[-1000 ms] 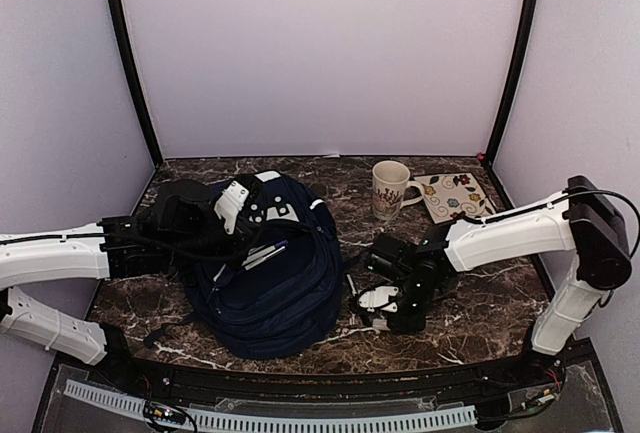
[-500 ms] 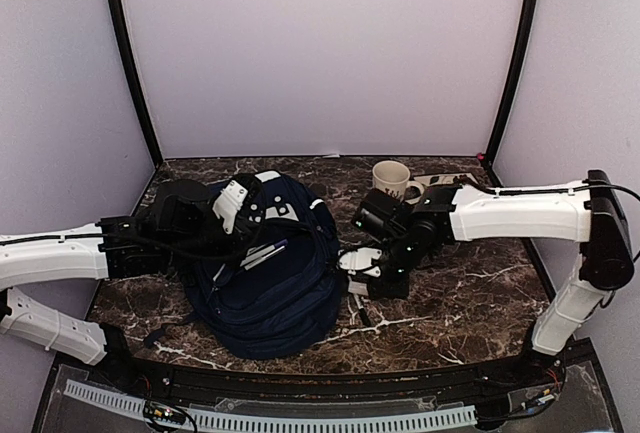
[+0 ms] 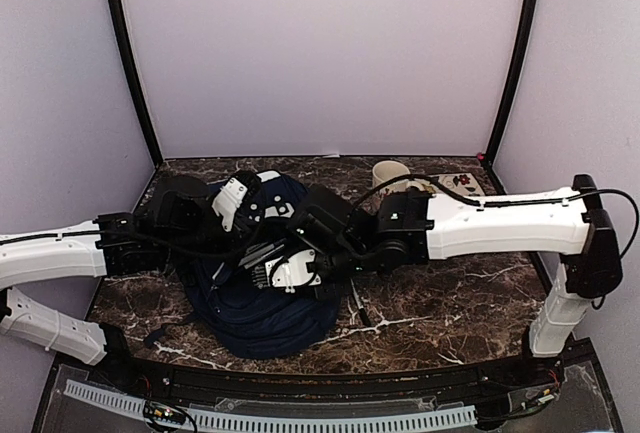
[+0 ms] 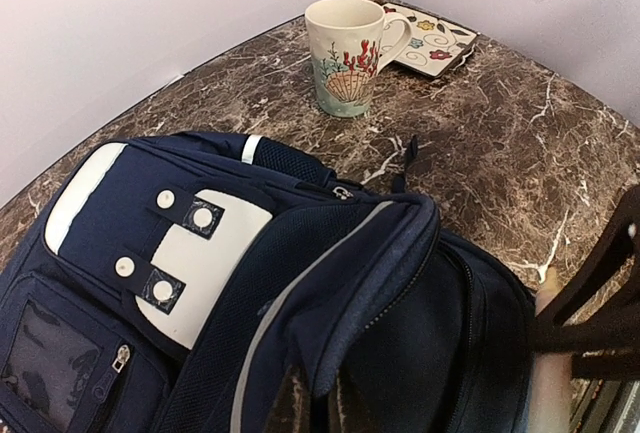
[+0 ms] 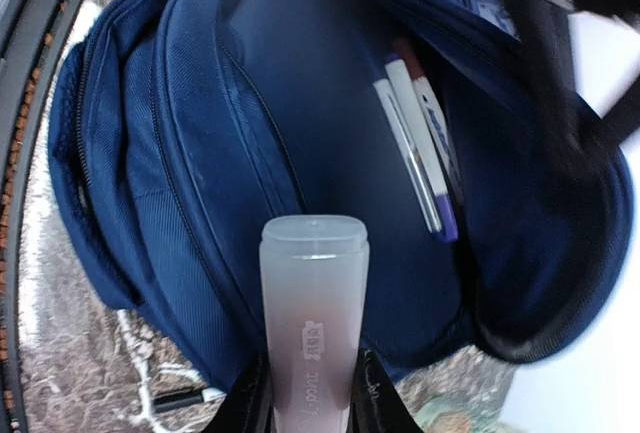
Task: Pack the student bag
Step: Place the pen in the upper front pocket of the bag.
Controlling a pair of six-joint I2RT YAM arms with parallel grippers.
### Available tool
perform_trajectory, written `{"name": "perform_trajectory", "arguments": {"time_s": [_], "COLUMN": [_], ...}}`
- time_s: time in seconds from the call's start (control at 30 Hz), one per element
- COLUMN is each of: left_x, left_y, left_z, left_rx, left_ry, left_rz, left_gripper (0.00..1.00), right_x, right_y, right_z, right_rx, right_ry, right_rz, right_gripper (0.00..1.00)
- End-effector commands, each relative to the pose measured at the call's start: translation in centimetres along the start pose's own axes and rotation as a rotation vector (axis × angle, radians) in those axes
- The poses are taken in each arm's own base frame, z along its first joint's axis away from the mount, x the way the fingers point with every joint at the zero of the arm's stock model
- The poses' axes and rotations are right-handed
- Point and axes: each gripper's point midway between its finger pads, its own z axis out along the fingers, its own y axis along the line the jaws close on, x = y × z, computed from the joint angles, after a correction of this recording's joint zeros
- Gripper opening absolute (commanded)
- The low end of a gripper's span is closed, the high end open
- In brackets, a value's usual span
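The navy student bag [image 3: 262,311] lies on the marble table with its main compartment open. My left gripper [image 4: 318,405] is shut on the bag's upper flap [image 4: 370,253] and holds it up; in the top view it [image 3: 240,223] sits at the bag's left. My right gripper [image 5: 313,383] is shut on a frosted translucent pen case [image 5: 313,293] and hangs over the open compartment [image 5: 300,103]. In the top view it [image 3: 290,271] is above the bag's middle. Three pens [image 5: 425,158] lie inside the bag against its right wall.
A shell-patterned mug [image 4: 347,53] and a floral tile [image 4: 430,41] stand at the back right, partly behind my right arm in the top view [image 3: 388,171]. A black pen [image 5: 180,398] lies on the table beside the bag.
My right arm has swung left from the table beside the bag to above the open compartment, carrying the pen case. My left arm has kept hold of the flap.
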Motion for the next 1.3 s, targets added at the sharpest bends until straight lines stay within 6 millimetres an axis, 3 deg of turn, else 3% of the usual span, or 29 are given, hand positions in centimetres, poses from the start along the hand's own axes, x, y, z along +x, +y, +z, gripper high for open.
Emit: {"name": "perform_trajectory", "arguments": {"time_s": [0.0,0.23,0.4,0.5,0.57,0.7,0.9,1.27], "left_x": [-6.7,-6.6,-6.7,-6.6,-6.5,-6.2,-5.9,-4.0], "left_y": [0.3,0.1,0.3,0.4,0.5,0.6,1.0,1.8], "left_z": [-3.2,-3.8,-4.2,-4.4,-4.5,-4.5,-4.4,-4.1], "left_rx": [0.019,0.039,0.029,0.024,0.022,0.018,-0.006,-0.050], "left_ry": [-0.202,-0.216,-0.215,-0.221,-0.220,-0.212,-0.201,-0.165], "left_rz": [-0.034,-0.045,-0.039,-0.042,-0.044,-0.047,-0.041,-0.061], "left_gripper": [0.00,0.00,0.00,0.00,0.00,0.00,0.00,0.00], "right_x": [-2.9,-5.9,-6.1,-5.8,-5.6,-6.2,-7.3,-4.6], "right_y": [-1.7,-4.2,-4.8,-5.1,-6.1,-7.2,-5.2,3.6], "right_z": [2.1,5.2,7.4,8.5,8.5,7.1,3.6,-2.3], "right_rx": [0.163,0.372,0.437,0.495,0.571,0.596,0.424,-0.085], "right_ry": [-0.009,0.016,0.056,0.060,0.077,0.049,-0.071,-0.151], "right_rz": [-0.177,-0.300,-0.350,-0.358,-0.369,-0.302,-0.187,0.018], "right_gripper": [0.18,0.19,0.20,0.30,0.46,0.49,0.50,0.50]}}
